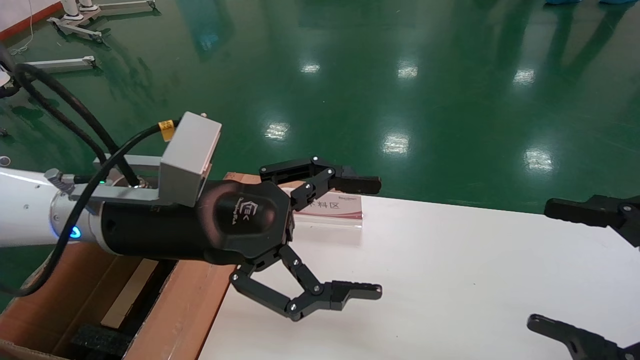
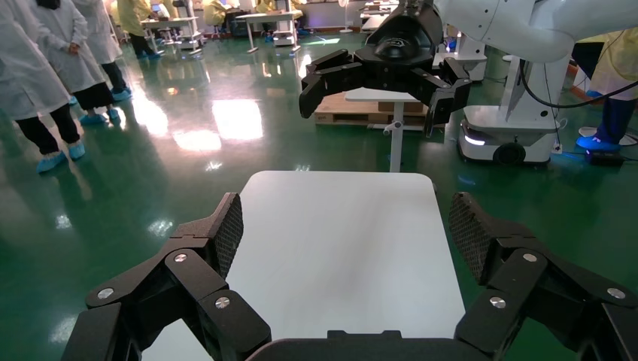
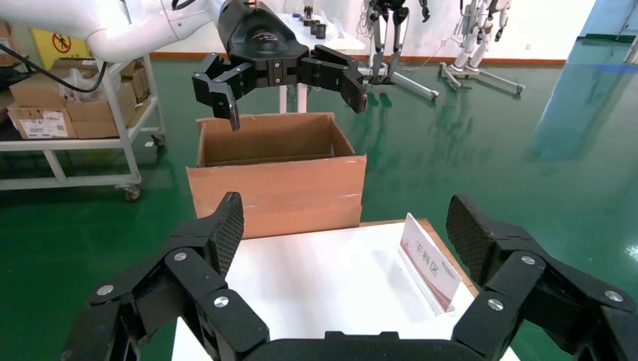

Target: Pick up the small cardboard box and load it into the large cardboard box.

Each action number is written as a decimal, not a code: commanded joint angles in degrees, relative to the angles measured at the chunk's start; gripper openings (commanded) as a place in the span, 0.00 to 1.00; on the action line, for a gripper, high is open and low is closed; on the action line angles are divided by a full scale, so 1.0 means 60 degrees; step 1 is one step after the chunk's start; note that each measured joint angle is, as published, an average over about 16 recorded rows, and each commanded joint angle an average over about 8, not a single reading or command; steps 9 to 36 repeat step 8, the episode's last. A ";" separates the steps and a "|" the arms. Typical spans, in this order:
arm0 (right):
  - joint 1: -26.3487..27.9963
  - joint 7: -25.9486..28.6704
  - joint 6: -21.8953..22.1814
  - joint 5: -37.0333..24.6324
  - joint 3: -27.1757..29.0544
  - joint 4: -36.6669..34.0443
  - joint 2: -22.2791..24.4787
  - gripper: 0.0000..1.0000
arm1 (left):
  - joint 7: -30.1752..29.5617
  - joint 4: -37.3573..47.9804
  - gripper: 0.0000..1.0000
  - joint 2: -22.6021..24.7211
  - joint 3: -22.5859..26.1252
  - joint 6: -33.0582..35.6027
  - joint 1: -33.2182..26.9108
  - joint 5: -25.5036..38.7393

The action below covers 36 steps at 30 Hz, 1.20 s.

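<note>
The large cardboard box (image 1: pixel 185 305) stands open at the table's left end, with black foam (image 1: pixel 97 340) inside; it also shows in the right wrist view (image 3: pixel 274 180). The small cardboard box is not in view. My left gripper (image 1: pixel 372 237) is open and empty, held level over the white table's (image 1: pixel 450 280) left part, just right of the large box. In the left wrist view (image 2: pixel 347 229) only bare table lies between its fingers. My right gripper (image 1: pixel 542 265) is open and empty over the table's right end; it also shows in the right wrist view (image 3: pixel 346 226).
A small sign stand (image 1: pixel 330 207) sits on the table's far edge near the large box. Green floor surrounds the table. People in white coats (image 2: pixel 45 83) stand beyond it. A shelf cart with cartons (image 3: pixel 68 113) is behind the large box.
</note>
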 commanded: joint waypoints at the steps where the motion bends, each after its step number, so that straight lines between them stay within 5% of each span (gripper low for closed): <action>1: 0.0000 0.0000 0.0000 0.0000 0.0000 0.0000 0.0000 1.00 | -0.0001 0.0002 1.00 0.0000 0.0004 -0.0001 -0.0003 0.0001; 36: 0.0000 0.0000 0.0000 0.0000 0.0000 0.0000 0.0000 1.00 | -0.0002 0.0005 1.00 0.0000 0.0010 -0.0003 -0.0006 0.0001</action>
